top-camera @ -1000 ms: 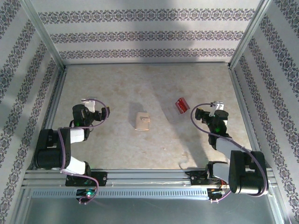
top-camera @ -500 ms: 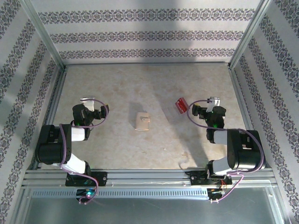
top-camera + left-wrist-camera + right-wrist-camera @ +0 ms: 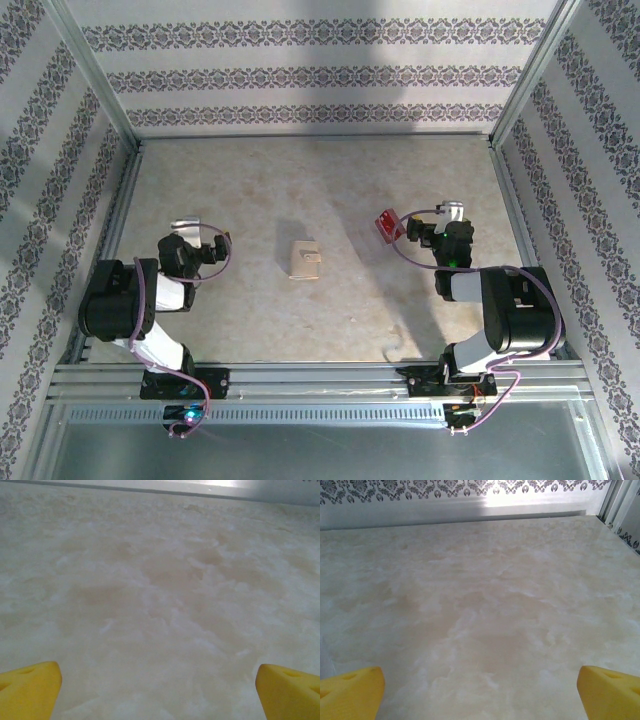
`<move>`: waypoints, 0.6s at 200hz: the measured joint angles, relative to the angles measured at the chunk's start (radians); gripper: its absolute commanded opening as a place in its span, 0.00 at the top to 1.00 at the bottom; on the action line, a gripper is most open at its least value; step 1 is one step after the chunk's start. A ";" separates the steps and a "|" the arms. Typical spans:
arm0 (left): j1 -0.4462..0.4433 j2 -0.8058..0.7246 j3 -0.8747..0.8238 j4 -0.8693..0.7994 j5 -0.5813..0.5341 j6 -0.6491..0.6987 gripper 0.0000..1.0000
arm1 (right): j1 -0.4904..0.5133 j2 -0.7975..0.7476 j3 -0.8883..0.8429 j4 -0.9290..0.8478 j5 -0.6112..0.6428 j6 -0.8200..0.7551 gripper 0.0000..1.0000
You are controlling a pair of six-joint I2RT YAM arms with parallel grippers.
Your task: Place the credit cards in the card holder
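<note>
Both hands are spread wide, the credit cards (image 3: 388, 225) lying just beside the right hand (image 3: 412, 231), the card holder (image 3: 305, 259) between it and the left hand (image 3: 216, 243).

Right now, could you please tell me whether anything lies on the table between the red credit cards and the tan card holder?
Nothing visible does. The credit cards lie right of and slightly beyond the card holder, and only bare table shows between them in the top view.

Card holder (image 3: 305, 259): laid on the table (image 3: 250, 190), between the 2 arms.
Credit cards (image 3: 388, 225): laid right of and behind it, just left of the right gripper (image 3: 410, 230).
</note>
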 measured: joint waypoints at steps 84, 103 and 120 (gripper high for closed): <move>-0.003 0.000 0.030 0.000 -0.007 0.001 0.01 | 0.000 0.000 0.000 0.000 0.011 -0.015 0.02; -0.003 0.000 0.029 0.002 -0.008 0.001 0.01 | 0.000 0.000 0.000 0.000 0.012 -0.015 0.02; -0.003 0.000 0.027 0.008 -0.009 0.000 0.01 | 0.000 0.000 0.000 0.000 0.012 -0.015 0.02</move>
